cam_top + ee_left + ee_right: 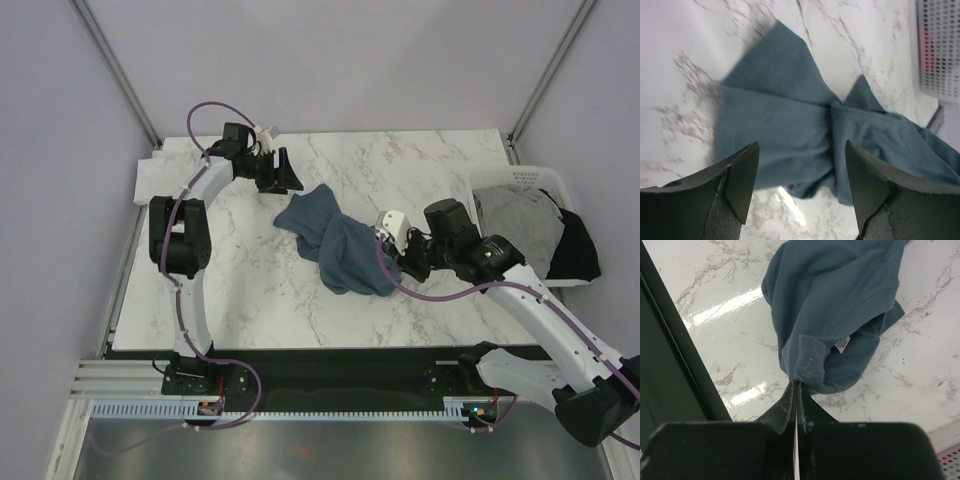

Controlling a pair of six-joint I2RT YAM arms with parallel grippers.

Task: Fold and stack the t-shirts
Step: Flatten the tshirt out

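The dark slate-blue t-shirt (335, 240) lies crumpled mid-table; it also shows in the left wrist view (785, 125) and the right wrist view (835, 305). My right gripper (392, 258) is shut on the shirt's collar edge, its fingertips (798, 386) pinching the cloth. My left gripper (285, 172) is open and empty, just beyond the shirt's far corner; its fingers (740, 175) frame the cloth. A light grey t-shirt (515, 225) and a black t-shirt (575, 250) sit in the basket. A white cloth (160, 175), perhaps the white t-shirt, lies at the far left.
The white slatted basket (520, 178) stands at the table's right edge, also in the left wrist view (940, 45). The table's dark front edge (670, 370) shows in the right wrist view.
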